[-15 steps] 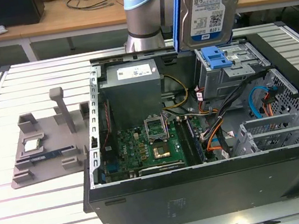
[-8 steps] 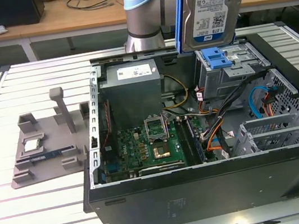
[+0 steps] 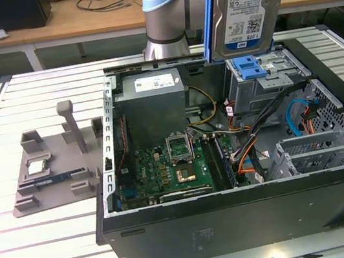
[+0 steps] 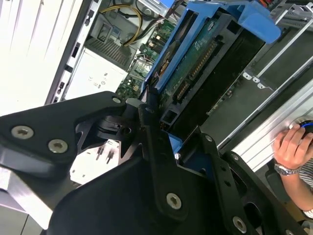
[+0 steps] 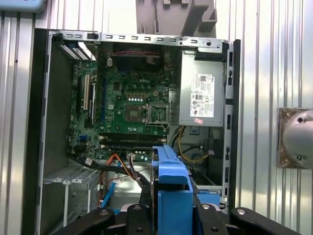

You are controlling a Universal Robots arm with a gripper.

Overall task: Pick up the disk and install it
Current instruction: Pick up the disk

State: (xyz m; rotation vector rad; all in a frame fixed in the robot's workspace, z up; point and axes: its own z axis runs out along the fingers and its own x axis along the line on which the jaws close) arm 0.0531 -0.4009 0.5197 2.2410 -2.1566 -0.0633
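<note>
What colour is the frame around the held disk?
Blue, around the silver disk in the exterior view; the frame shows best in the first wrist view.

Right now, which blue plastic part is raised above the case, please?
The carrier frame around the disk, held upright by the gripper; the blue bracket sits on the grey drive cage.

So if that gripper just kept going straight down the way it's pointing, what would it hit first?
Probably the blue bracket on the grey cage. The gripper points down holding the disk upright, and the disk's lower edge hangs just above the bracket. Depth is uncertain.
</note>
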